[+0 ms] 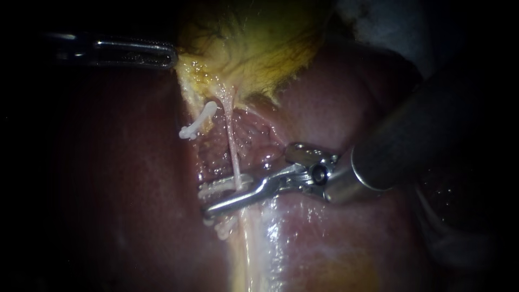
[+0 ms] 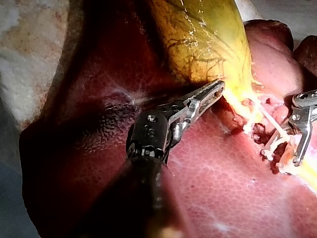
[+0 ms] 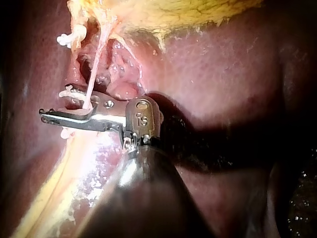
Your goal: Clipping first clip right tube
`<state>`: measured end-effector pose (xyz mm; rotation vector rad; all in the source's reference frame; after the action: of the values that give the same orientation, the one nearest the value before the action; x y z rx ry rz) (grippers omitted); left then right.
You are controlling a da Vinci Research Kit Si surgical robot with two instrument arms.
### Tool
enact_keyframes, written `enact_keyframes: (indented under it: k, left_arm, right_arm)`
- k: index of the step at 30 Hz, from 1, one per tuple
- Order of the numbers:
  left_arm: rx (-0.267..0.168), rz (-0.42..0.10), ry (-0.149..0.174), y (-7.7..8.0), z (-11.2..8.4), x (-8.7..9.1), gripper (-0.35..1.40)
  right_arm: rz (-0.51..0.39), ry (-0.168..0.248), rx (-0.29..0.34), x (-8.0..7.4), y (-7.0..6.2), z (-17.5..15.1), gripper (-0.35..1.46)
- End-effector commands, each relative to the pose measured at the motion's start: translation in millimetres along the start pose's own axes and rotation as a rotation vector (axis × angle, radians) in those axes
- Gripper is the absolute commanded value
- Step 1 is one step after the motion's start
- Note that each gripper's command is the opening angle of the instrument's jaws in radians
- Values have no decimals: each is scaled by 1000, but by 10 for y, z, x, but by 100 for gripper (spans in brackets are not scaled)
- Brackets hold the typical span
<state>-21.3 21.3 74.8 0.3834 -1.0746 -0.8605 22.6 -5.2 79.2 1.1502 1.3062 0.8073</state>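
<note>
Currently, the right instrument (image 1: 205,201) reaches in over the liver (image 1: 124,162) with its jaws released. A narrow gap shows between them, widest at the tips. The right tube (image 1: 232,146) runs down from the gallbladder (image 1: 254,48) and crosses this gap about midway along the jaws. One jaw lies on each side of the tube, which is straddled, not clamped. A white clip (image 1: 221,186) lies in the gap against the jaw nearer the gallbladder, touching the tube where it crosses. In the right wrist view, the right instrument (image 3: 52,104) shows the same arrangement: the tube (image 3: 94,74) drops into the crook of the jaws, and the white clip (image 3: 69,92) sits just ahead of that point.

The right tube is a thin, pale pink strand. It is straight and taut, bare along its length, and runs in front of raw red tissue.

An upper clip (image 1: 197,121), also white, sits well ahead of the right instrument's jaws, close under the gallbladder, on a short strand beside the right tube.

The left instrument (image 1: 172,57) has its jaws clenched on the yellow edge of the gallbladder. In the left wrist view, the jaws of the left instrument (image 2: 218,89) lie together, with the tips buried in that edge.
</note>
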Motion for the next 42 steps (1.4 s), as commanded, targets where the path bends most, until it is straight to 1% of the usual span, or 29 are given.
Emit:
enact_keyframes:
  k: [1, 3, 5, 10, 14, 20, 23, 27, 32, 39, 42]
  left_arm:
    - [0, 0, 0, 0, 0, 0, -35]
    - [0, 0, 0, -1, 0, 0, -35]
    - [-1, 0, 0, -1, 0, 0, -35]
    - [-1, 0, 0, -1, 0, 0, -35]
    - [-1, 0, 0, -1, 0, 0, -35]
    - [-1, 0, 0, -1, 0, 0, -35]
    - [-1, 0, 0, -1, 0, 0, -35]
    - [-1, 0, 0, -1, 0, 0, -35]
    - [-1, 0, 0, -1, 0, 0, -35]
    - [-1, 0, 0, -2, -1, 0, -35]
    - [-1, 0, 0, -2, -1, 0, -35]
  right_arm:
    - [1, -2, 13, 1, -3, -2, 60]
    - [-2, -5, 30, 2, -6, -5, 60]
    - [-5, -9, 61, 3, -12, -8, 60]
    - [-1, -17, 66, 6, -28, -16, 60]
    - [-10, -39, 87, 5, -37, -17, 60]
    - [-28, -73, 123, -1, -45, -13, 57]
    - [-34, -90, 140, -4, -48, -13, 54]
    - [-51, -89, 146, -4, -50, -11, 51]
    - [-56, -87, 147, 0, -48, -9, 42]
    - [-55, -84, 145, 1, -47, -8, 18]
    - [-54, -74, 137, 1, -47, -8, 7]
